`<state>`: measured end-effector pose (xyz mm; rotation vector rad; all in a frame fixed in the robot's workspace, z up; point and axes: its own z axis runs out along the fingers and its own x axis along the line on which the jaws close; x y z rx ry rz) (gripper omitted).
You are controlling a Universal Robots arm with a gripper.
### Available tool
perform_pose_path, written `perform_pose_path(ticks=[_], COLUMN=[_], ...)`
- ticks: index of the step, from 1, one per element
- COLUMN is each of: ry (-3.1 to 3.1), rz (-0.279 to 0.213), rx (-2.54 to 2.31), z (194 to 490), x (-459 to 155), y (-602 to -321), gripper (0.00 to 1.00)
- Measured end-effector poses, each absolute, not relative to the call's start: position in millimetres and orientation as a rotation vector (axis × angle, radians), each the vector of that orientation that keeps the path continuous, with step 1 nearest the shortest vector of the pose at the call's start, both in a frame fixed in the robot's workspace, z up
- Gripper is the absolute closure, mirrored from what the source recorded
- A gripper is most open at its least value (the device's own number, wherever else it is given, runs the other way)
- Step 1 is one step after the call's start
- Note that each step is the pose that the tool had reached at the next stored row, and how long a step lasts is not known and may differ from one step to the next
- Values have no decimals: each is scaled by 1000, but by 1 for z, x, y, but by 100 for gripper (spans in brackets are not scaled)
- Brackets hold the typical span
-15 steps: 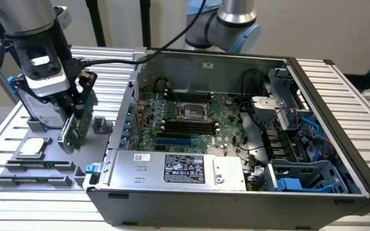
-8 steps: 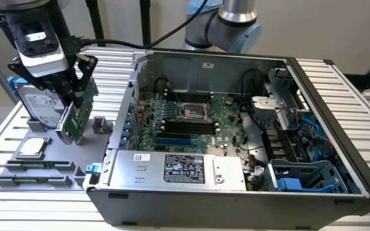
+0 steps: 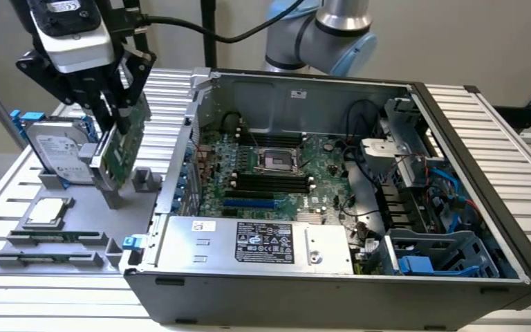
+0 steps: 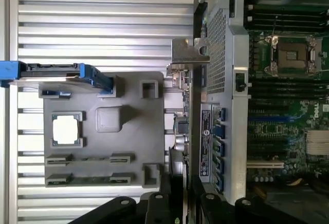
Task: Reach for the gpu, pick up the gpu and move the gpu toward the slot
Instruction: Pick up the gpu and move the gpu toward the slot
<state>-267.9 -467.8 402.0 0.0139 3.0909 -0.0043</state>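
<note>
Gripping the gpu [image 3: 118, 149] edge-on, gripper [image 3: 110, 111] pinched on its top edge above the gray tray [image 3: 72, 259]; keeping it vertical should help clear the case [image 3: 339, 277] wall.

Gpu [image 3: 118, 149] top edge behind gripper [image 3: 108, 111] fingers — arm's upper part cut off

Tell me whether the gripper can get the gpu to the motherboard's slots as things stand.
Probably yes. The gripper holds the gpu upright above the grey tray, and the case lies open with the motherboard exposed; only the case's near wall stands between.
</note>
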Motion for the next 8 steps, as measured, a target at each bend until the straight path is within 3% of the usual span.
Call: perform_pose_path(ticks=[8], ry=[3099], rz=[8], rx=[14], z=[431], x=[-232], y=[-469], gripper=[74])
